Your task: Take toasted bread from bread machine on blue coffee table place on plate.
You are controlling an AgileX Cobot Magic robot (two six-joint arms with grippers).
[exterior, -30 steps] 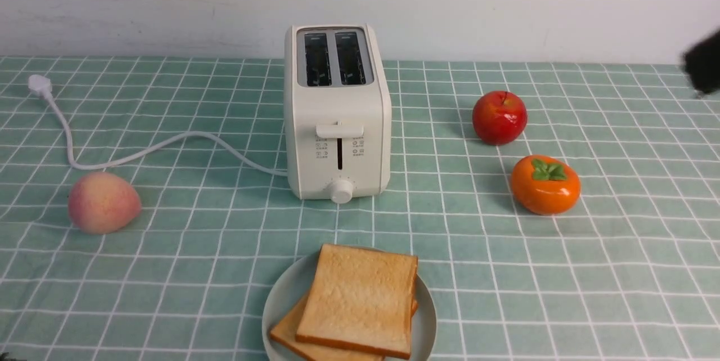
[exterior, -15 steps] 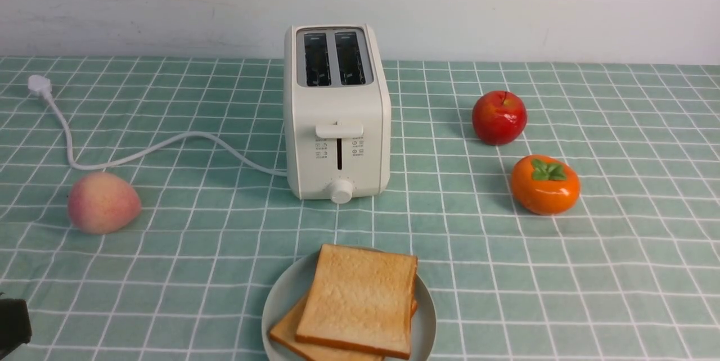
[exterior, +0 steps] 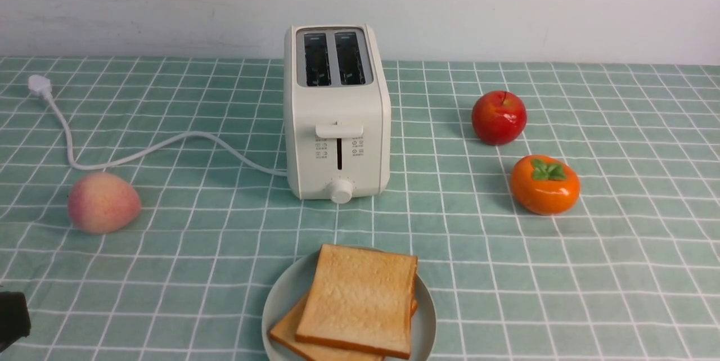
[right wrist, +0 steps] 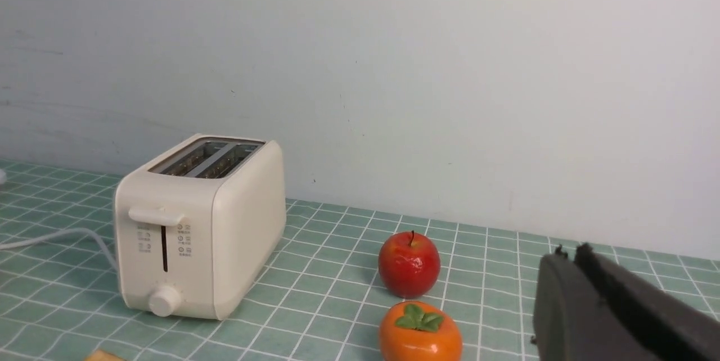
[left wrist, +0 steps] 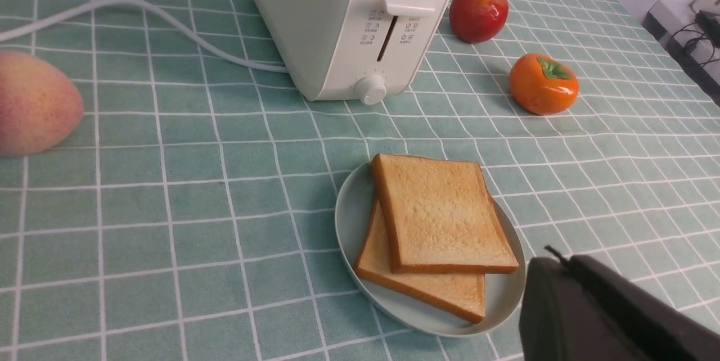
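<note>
Two slices of toasted bread [exterior: 360, 299] lie stacked on the plate [exterior: 279, 300] at the front middle of the blue coffee table [exterior: 562, 271]; they also show in the left wrist view [left wrist: 439, 215]. The bread machine [exterior: 337, 141] stands behind the plate, and both its slots look empty. My left gripper [left wrist: 564, 261] is shut and empty, held well above the table. Only a dark corner of it [exterior: 11, 319] shows in the front view. My right gripper [right wrist: 568, 253] is shut and empty, off to the right of the apple, out of the front view.
A red apple [exterior: 499, 117] and an orange persimmon [exterior: 544, 184] sit right of the bread machine. A peach [exterior: 103, 202] lies at the left. The white cord [exterior: 169, 141] runs left to its plug [exterior: 39, 85]. A white wall [exterior: 506, 1] stands behind the table.
My right gripper has left the front view at its right edge. My left gripper has come into view at the lower left edge. The toast and plate have not moved.
</note>
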